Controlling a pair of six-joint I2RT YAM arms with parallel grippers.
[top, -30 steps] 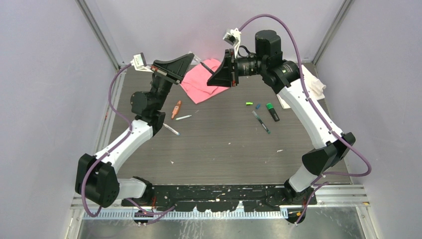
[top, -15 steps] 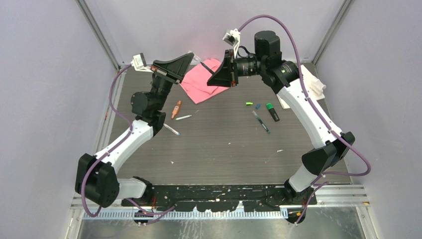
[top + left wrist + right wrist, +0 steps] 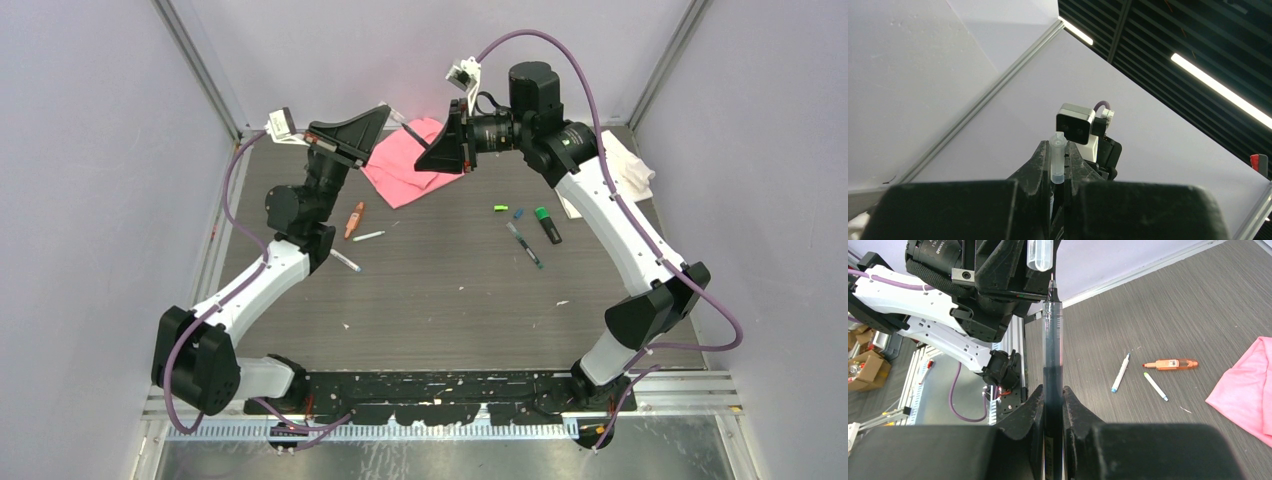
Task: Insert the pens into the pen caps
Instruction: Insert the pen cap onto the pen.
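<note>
My left gripper (image 3: 378,113) is raised over the back of the table, shut on a clear pen cap (image 3: 1058,160) that sticks out past its fingertips. My right gripper (image 3: 424,160) faces it, shut on a dark see-through pen (image 3: 1052,350). In the right wrist view the pen's tip sits just below the clear pen cap (image 3: 1040,255), slightly to the right of it and not touching. An orange pen (image 3: 354,219) and two white pens (image 3: 368,236) (image 3: 345,261) lie left of centre. A green cap (image 3: 501,208), a blue cap (image 3: 518,213), a dark pen (image 3: 523,243) and a black highlighter (image 3: 546,224) lie on the right.
A pink cloth (image 3: 405,160) lies at the back under both grippers. A white cloth (image 3: 630,165) sits at the back right behind the right arm. White specks dot the dark tabletop (image 3: 450,300). Walls close in on three sides.
The right gripper with its pen has edged slightly left towards the left gripper. The left arm's elbow has shifted a little right. Both grips are unchanged.
</note>
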